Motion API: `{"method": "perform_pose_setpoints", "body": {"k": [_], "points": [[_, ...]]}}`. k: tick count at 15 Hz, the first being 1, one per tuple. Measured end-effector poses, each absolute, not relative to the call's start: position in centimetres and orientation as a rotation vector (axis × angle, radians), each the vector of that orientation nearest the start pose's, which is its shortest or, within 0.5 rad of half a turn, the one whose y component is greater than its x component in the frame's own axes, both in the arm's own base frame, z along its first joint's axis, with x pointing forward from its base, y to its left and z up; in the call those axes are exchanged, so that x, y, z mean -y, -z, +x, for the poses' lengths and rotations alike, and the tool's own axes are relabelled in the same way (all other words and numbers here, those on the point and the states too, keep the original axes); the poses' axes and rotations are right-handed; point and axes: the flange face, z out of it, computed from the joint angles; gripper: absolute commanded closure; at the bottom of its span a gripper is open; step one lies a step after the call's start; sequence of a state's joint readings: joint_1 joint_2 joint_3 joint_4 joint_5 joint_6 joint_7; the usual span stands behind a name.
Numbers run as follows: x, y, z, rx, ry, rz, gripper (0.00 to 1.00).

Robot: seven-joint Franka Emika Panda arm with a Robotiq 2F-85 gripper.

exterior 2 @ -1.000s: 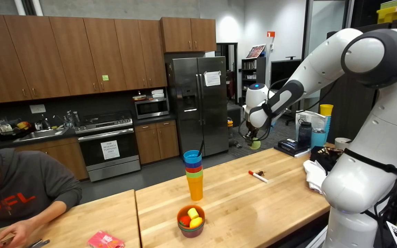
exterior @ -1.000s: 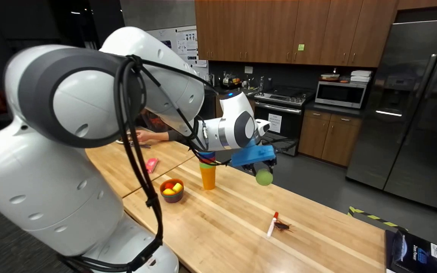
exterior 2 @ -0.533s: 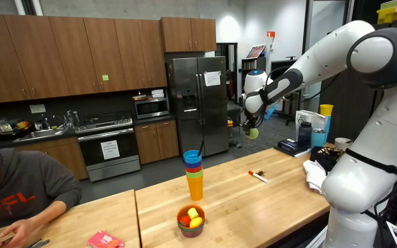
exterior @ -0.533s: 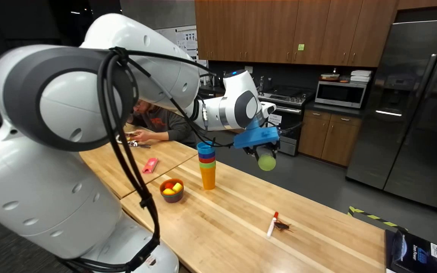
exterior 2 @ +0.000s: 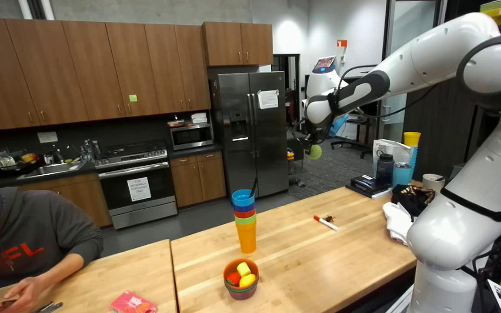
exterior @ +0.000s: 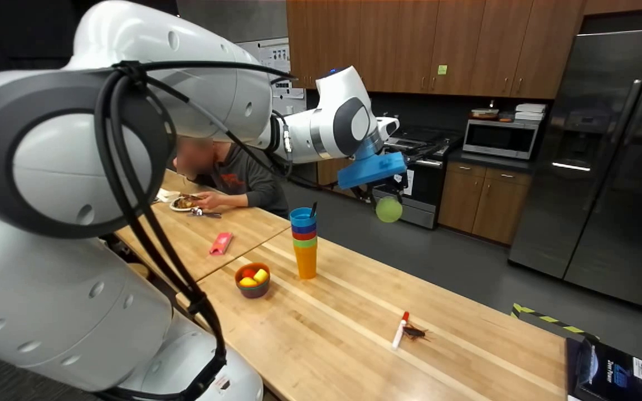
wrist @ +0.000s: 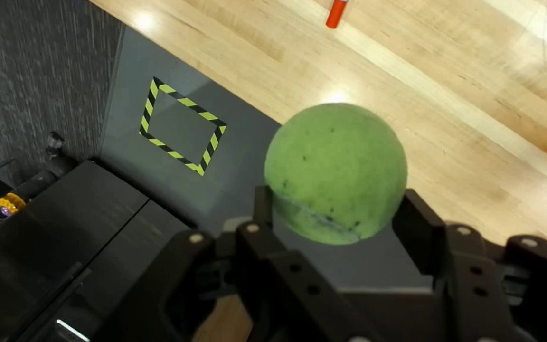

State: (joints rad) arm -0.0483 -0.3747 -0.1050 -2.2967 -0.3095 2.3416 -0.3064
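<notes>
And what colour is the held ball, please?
Green with dark specks; the ball shows best in the wrist view.

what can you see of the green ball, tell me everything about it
The green ball is round, with a matte surface, perhaps felt or foam. Dark specks dot it, and a paler, seam-like line slants across its lower part in the wrist view. The tool pinches it between two dark fingers, one at each side; nothing else appears to touch it. It hangs in the air, higher than the table; whether directly over it is hard to tell.
</notes>
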Motion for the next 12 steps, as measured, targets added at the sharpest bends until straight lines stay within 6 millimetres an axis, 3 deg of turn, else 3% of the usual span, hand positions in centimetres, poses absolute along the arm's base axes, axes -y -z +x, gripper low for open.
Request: {"method": "perform_pose_setpoints", "body": {"k": [12], "points": [[7.9,-56.8,46.8,0.543,0.667,-3.359,0.61]]}}
